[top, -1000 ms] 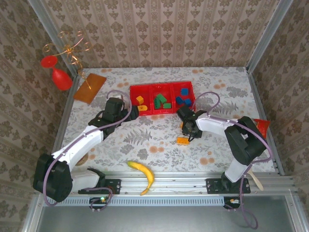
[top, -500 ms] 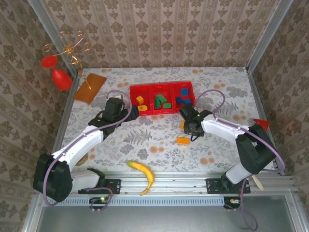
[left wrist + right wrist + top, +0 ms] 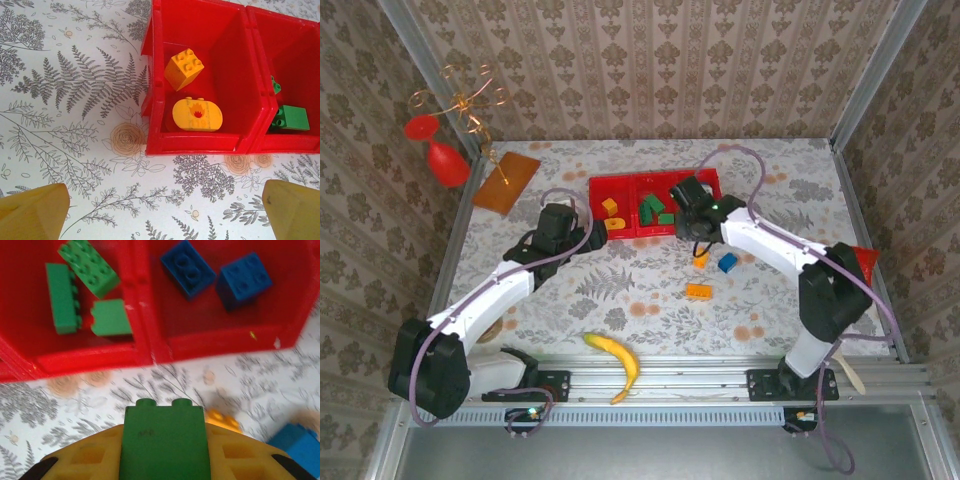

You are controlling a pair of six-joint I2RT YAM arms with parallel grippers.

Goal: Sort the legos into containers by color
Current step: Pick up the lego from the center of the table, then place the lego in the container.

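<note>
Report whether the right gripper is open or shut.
Shut: the right gripper clamps a green lego between its yellow fingers, just short of the red tray.

Red tray (image 3: 200, 142) at 1 o'clock, left compartment holding orange brick (image 3: 184, 69) and orange round piece (image 3: 197, 115), green brick (image 3: 291, 118) at 3 o'clock.

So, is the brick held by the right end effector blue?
No, the right end effector grips a green brick.
</note>
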